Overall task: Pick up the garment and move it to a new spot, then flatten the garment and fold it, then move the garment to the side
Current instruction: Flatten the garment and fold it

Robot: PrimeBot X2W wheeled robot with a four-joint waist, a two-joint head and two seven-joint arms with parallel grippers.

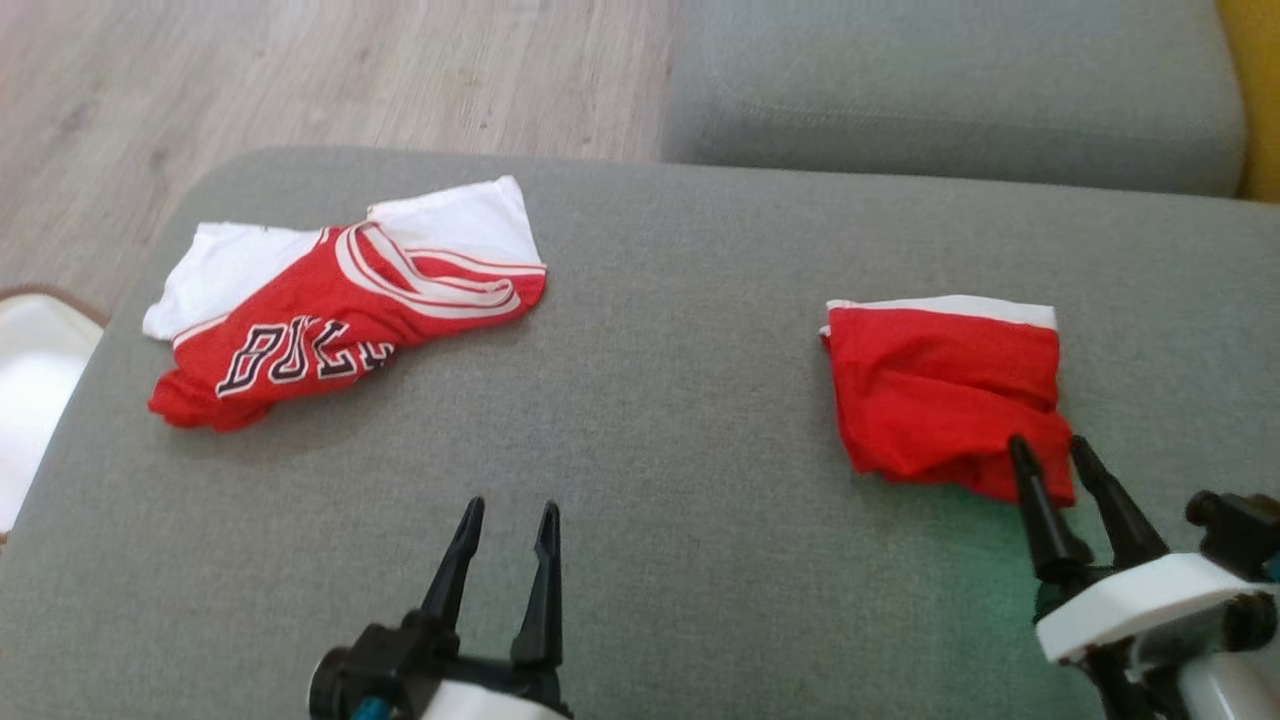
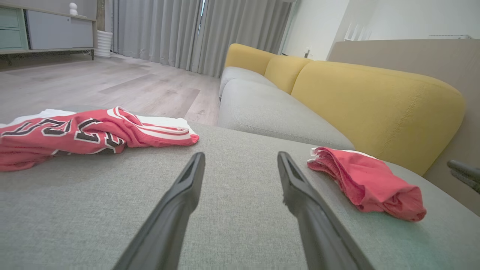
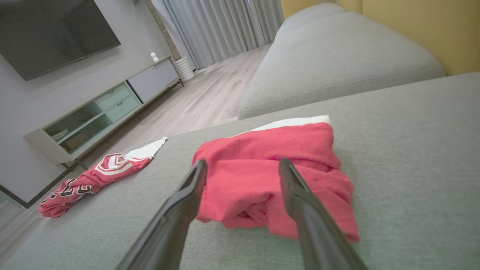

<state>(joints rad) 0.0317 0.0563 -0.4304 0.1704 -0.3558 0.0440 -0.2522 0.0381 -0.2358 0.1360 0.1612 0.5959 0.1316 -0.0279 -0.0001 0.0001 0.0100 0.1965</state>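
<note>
At the near edge of the grey seat point(image 1: 680, 420), both arms reach forward, fingers pointing away. The left gripper point(image 1: 510, 508) hovers near the middle of that edge, its fingers spread wide and empty. The right gripper point(image 1: 1049, 442), toward the near right corner, stands wide open too and grips nothing. Its tips sit over the near edge of the folded red garment point(image 1: 945, 395), which lies toward the seat's right edge. Well apart, toward the far left corner, a red and white jersey point(image 1: 340, 320) lies crumpled. Beyond are another grey cushion point(image 1: 950, 90), the wooden floor point(image 1: 350, 80) and curtains point(image 2: 168, 33).
</note>
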